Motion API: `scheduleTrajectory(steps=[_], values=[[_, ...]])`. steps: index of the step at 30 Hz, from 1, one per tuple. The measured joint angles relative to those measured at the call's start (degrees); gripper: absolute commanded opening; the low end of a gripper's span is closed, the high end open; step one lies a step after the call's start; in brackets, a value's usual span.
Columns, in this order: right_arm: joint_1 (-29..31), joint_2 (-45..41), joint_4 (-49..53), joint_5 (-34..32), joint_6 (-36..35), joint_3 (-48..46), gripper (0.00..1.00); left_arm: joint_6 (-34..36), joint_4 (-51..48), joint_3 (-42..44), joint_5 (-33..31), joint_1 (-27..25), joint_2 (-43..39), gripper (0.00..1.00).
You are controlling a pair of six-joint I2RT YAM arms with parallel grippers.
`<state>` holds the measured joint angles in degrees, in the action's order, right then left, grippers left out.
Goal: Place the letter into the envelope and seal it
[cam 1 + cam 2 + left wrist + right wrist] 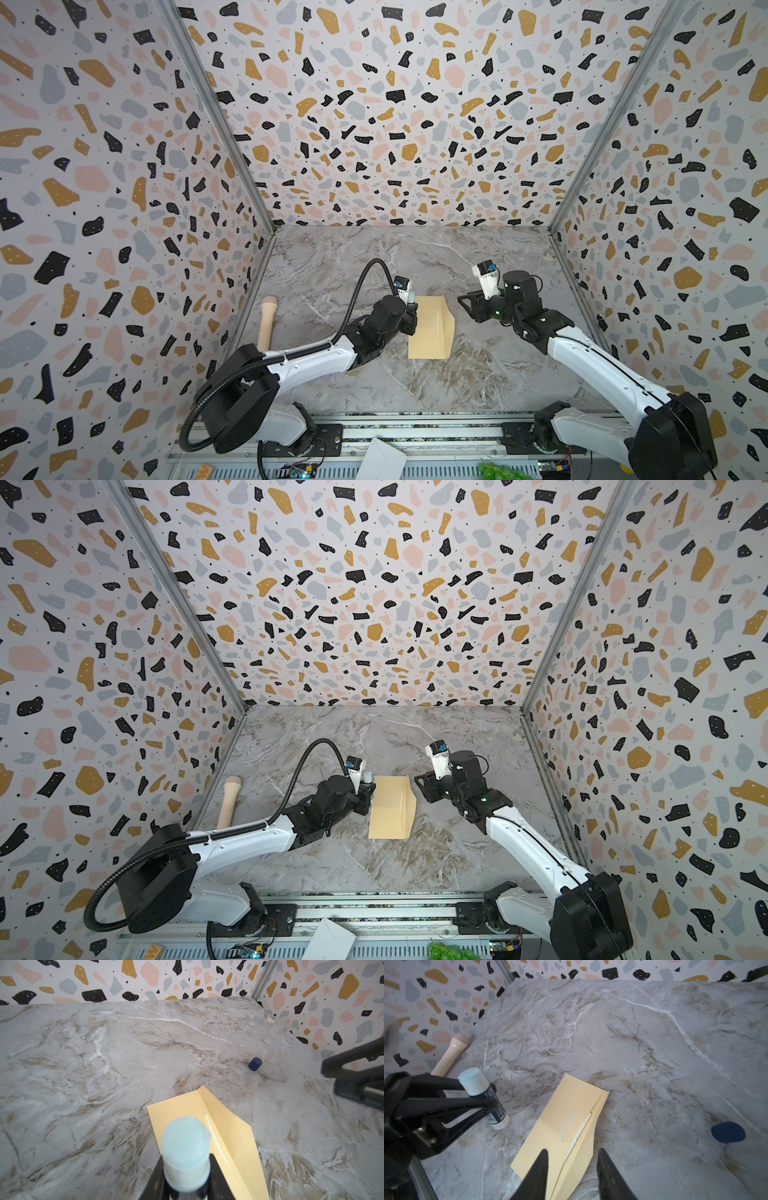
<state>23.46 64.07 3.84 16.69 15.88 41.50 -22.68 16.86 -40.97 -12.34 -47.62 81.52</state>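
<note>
Uncapped, the glue stick [186, 1147] sits clamped in the left gripper [481, 1096] beside the envelope [430, 328], which lies on the table [353, 266] with its flap open; only a pale edge of the letter [582, 1127] shows at the mouth. Near the flap the right gripper [572, 1152] hovers, fingers spread, empty. Unpinned, the envelope may slide under the glue stroke, or glue may catch the letter's edge.
</note>
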Motion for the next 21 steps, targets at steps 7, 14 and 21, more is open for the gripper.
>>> scheduleTrajectory(steps=[7, 14, 21], values=[[-5.22, 5.31, -6.69, 3.04, 9.27, -6.88, 0.05, -1.18, 3.32, 0.74, 0.94, 0.42, 5.70, 0.00], [-4.57, 14.84, -12.02, 8.20, 14.71, -8.68, 0.01, -2.49, 6.47, 2.10, 1.86, 0.42, 10.23, 0.00], [-1.90, 19.26, -15.96, 9.62, 17.25, -8.76, 0.00, -3.34, 8.79, 2.64, 2.43, 0.42, 13.51, 0.00]])
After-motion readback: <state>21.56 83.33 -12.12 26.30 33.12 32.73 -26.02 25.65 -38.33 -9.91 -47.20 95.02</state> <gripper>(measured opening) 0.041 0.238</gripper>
